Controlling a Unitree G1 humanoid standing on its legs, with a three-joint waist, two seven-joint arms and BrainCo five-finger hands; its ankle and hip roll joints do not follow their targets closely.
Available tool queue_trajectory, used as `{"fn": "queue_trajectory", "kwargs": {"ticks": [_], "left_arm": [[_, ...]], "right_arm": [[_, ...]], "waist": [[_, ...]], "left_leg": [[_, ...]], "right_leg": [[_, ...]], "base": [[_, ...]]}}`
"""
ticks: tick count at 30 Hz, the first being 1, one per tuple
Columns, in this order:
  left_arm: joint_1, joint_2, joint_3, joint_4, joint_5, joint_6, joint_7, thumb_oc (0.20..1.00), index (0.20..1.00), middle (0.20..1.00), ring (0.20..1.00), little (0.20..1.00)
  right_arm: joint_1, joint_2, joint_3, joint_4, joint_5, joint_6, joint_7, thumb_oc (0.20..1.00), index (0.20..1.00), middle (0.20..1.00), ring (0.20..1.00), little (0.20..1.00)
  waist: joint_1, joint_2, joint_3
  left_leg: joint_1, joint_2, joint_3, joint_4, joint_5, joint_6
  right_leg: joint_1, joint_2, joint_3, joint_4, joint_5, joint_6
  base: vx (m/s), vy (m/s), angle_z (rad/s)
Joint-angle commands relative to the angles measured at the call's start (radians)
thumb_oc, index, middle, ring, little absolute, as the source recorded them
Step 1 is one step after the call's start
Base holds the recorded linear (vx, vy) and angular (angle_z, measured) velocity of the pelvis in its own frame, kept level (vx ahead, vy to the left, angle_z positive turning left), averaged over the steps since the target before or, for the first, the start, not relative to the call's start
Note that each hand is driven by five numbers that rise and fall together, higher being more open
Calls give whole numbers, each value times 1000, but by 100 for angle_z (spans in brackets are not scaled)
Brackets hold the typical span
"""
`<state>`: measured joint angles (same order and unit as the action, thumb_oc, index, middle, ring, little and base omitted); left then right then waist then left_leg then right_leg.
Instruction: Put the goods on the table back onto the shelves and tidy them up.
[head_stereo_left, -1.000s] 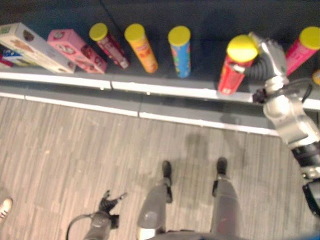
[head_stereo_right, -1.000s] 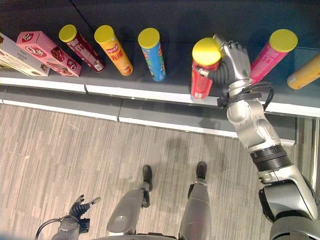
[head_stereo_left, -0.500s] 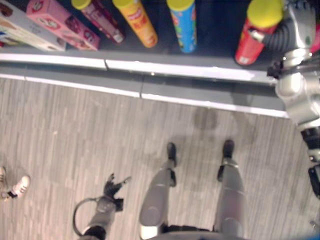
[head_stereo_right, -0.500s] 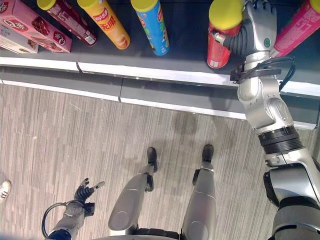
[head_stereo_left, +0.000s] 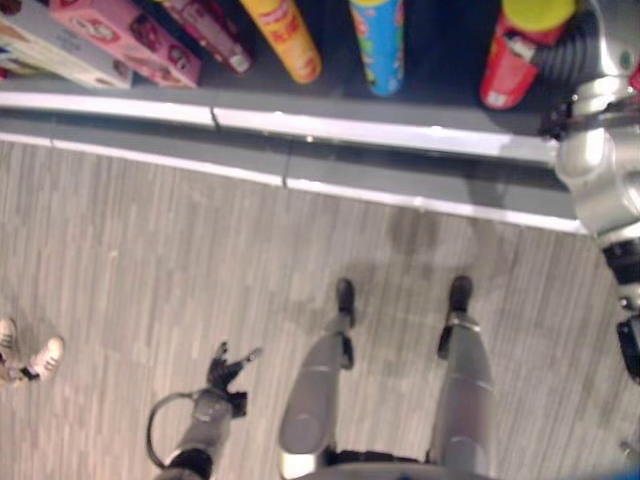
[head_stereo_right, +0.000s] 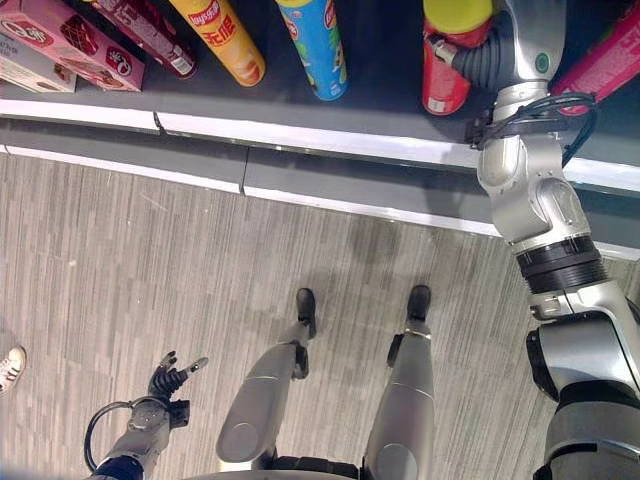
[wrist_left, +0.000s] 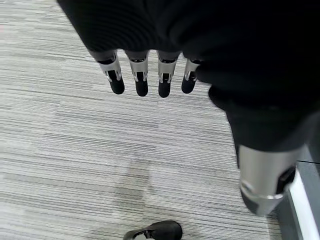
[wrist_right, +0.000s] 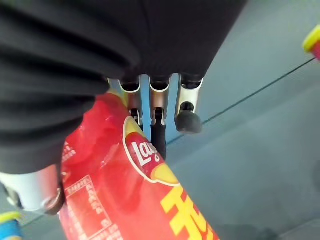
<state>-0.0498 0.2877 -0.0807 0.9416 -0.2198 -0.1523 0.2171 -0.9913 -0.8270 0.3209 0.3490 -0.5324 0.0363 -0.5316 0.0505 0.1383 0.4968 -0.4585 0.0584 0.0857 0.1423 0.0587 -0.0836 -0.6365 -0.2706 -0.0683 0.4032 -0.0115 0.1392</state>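
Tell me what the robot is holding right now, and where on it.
The right hand grips the red cylindrical chip can around its upper body, below the yellow lid.

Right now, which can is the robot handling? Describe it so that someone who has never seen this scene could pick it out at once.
Look at the dark shelf running along the top of the head views, where a row of tall cans stands. Go to the right, to the robot's right hand: its fingers curl round the red can. Its yellow lid matches the others; its neighbours' bodies are blue and pink.

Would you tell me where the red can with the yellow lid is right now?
The red can stands on the dark shelf at the eye views' upper right, gripped by the right hand, just right of the blue can.
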Motion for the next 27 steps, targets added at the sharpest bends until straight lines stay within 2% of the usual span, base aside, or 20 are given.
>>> {"fn": "queue_trajectory", "kwargs": {"ticks": [1,15,27], "left_arm": [[17,62,-43,13,-41,-14,35,1000,1000,1000,1000,1000],[14,52,-45,15,-58,-23,43,1000,1000,1000,1000,1000],[7,41,-47,16,-55,-20,48,1000,1000,1000,1000,1000]], "right_arm": [[-118,-36,42,-7,-16,-14,-64,200,200,200,200,200],[-181,-49,85,73,-16,3,-83,200,200,200,200,200],[-171,-60,83,95,-17,16,-93,200,200,200,200,200]], "waist": [[18,-7,-61],[28,27,-59],[29,32,-67]], "left_leg": [[-46,-6,-37,70,-95,-27],[-46,-12,-34,24,-71,-37],[-49,-18,-33,10,-64,-37]], "right_leg": [[-6,15,34,-90,41,39],[-31,13,32,-77,34,44],[-47,11,37,-68,39,45]], "base": [[0,0,0],[11,6,3],[0,0,0]]}}
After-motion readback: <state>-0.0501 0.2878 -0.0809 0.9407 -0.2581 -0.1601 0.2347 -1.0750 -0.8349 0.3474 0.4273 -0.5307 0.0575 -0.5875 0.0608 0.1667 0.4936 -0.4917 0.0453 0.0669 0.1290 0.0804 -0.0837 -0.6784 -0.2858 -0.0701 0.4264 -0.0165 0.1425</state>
